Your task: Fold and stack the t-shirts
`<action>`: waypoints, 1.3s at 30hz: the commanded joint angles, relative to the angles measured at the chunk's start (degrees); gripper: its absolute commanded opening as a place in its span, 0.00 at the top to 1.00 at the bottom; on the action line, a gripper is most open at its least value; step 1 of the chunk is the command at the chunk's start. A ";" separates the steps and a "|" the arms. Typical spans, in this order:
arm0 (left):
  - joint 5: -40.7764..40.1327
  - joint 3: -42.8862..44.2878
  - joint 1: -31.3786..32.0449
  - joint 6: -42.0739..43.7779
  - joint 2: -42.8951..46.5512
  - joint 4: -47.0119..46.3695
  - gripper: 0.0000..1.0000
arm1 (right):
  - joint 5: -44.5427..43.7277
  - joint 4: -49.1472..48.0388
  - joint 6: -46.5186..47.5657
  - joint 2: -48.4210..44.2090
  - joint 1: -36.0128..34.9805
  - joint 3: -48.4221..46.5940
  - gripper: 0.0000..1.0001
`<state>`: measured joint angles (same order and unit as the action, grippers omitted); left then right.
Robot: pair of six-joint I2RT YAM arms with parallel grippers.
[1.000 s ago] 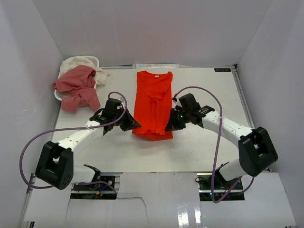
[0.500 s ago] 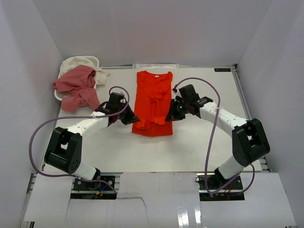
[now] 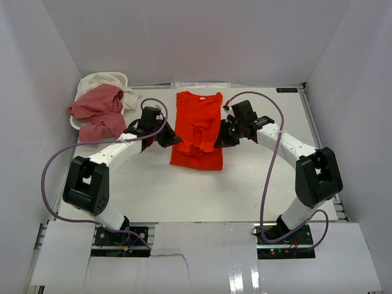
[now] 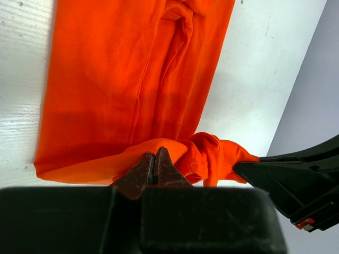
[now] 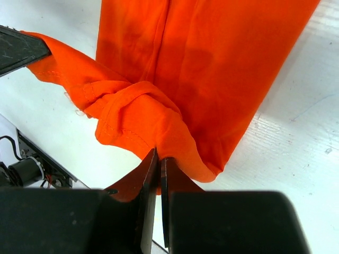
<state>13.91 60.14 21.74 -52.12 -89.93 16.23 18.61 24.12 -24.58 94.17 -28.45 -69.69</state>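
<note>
— So, what does each gripper have?

— The left gripper point(image 4: 155, 159) is clenched on a hem corner of the orange-red t-shirt point(image 3: 197, 119), at the shirt's 9 o'clock side. The right gripper point(image 5: 159, 157) is pinched tight on the other corner, at 3 o'clock.

— And the shirt?

— It lies mid-table point(image 3: 263, 184), collar toward 12 o'clock, hem bunched and raised between them. The dusty pink t-shirt point(image 3: 98, 110) and the cream-white t-shirt point(image 3: 98, 80) are heaped on the basket point(image 3: 125, 78) at 10 o'clock.
</note>
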 commanded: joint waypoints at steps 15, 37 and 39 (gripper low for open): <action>0.06 4.11 -3.54 0.09 -3.14 -0.85 0.99 | 0.64 3.21 4.10 8.57 2.43 -12.48 0.91; 3.31 14.39 -5.65 0.88 -15.45 -2.87 0.99 | 0.64 4.88 6.03 15.95 4.89 -19.60 0.91; 3.31 14.65 -6.00 0.96 -15.62 -2.87 0.99 | 0.81 4.88 6.47 16.66 5.24 -19.78 0.91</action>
<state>16.97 72.55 16.67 -51.88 -105.80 14.13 18.59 28.69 -19.88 110.21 -23.94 -86.59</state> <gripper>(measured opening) 0.015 0.098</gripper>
